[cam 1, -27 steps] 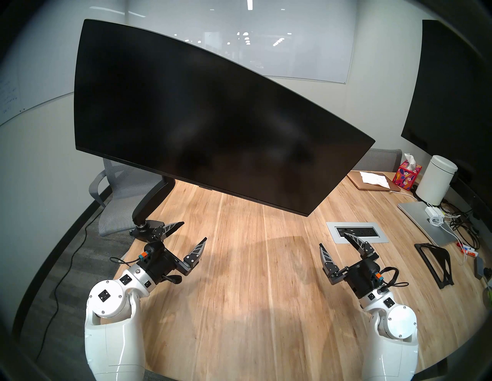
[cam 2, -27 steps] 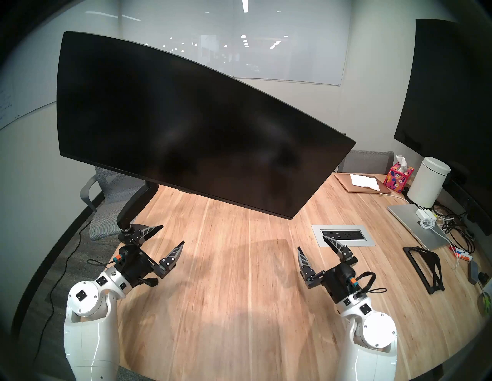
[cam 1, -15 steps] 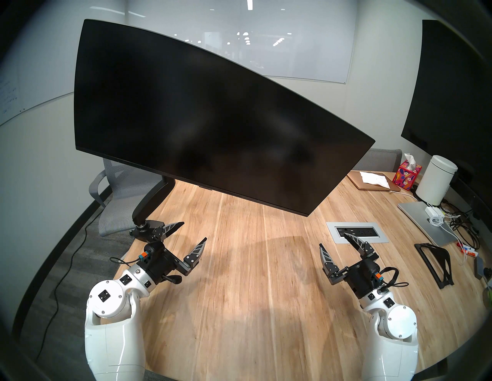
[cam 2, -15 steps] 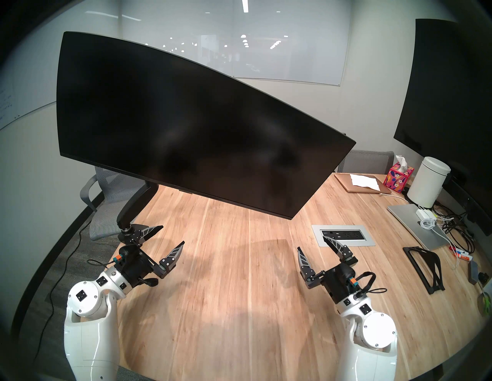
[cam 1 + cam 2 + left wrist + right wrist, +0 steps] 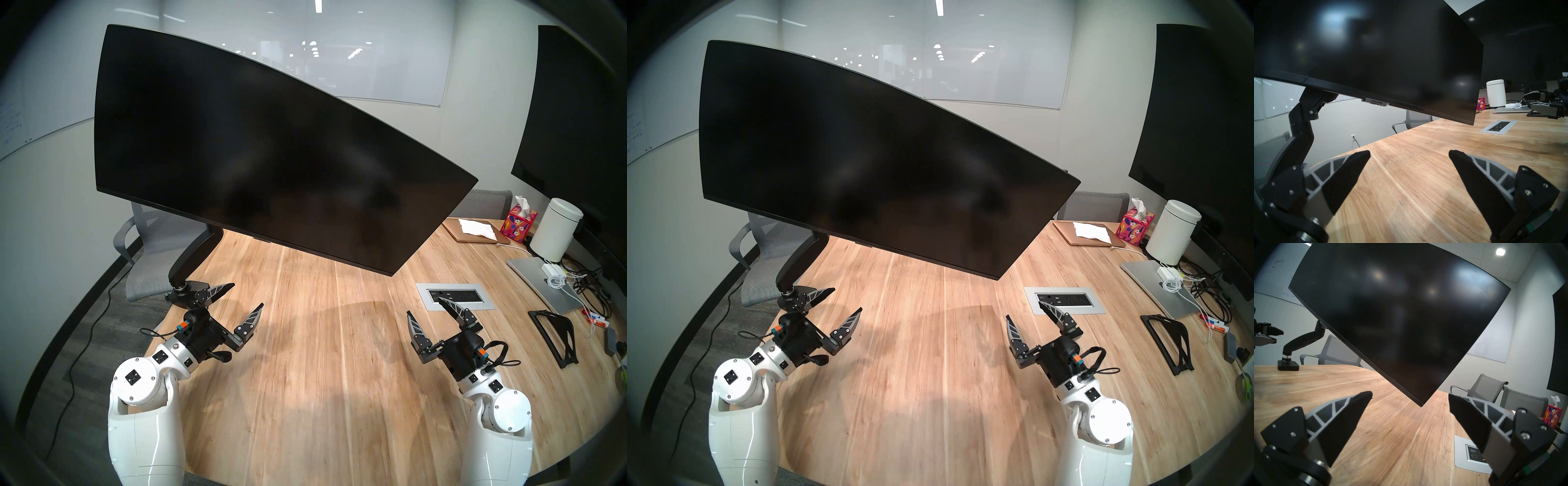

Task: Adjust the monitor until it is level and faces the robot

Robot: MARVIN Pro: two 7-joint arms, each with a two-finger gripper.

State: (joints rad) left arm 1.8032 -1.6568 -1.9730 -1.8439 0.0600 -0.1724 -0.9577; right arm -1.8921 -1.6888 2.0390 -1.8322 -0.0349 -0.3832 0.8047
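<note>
the left end effector (image 5: 237, 298) hung spread and empty just above the desk (image 5: 322, 390), pointing level toward the middle. the right end effector (image 5: 428, 309) was likewise spread wide, holding nothing, tipped slightly upward. neither touched anything.

the monitor (image 5: 258, 149) lay ahead of and above both, well apart from either. its long axis ran across the view but sloped hard: the left end sat high, the right end dropped until its lower right corner (image 5: 1421, 405) hung near the desk. in the right wrist view that corner sat straight ahead between the fingers (image 5: 1354, 414), so the right arm looked the nearer to the low end; the left arm looked nearer to the high end and to the mount (image 5: 190, 268) (its base clamped at the desk edge just beyond the left end effector). levelling would probably mean lifting the low right corner, or pressing the high left side down.

the desk was pale wood, bare in front, with a socket panel (image 5: 454, 295) by the right end effector and clutter far right: a laptop (image 5: 539, 281), a canister (image 5: 556, 234), a tissue box (image 5: 519, 224). grey chairs (image 5: 149, 251) and a whiteboard (image 5: 390, 68) stood behind.
</note>
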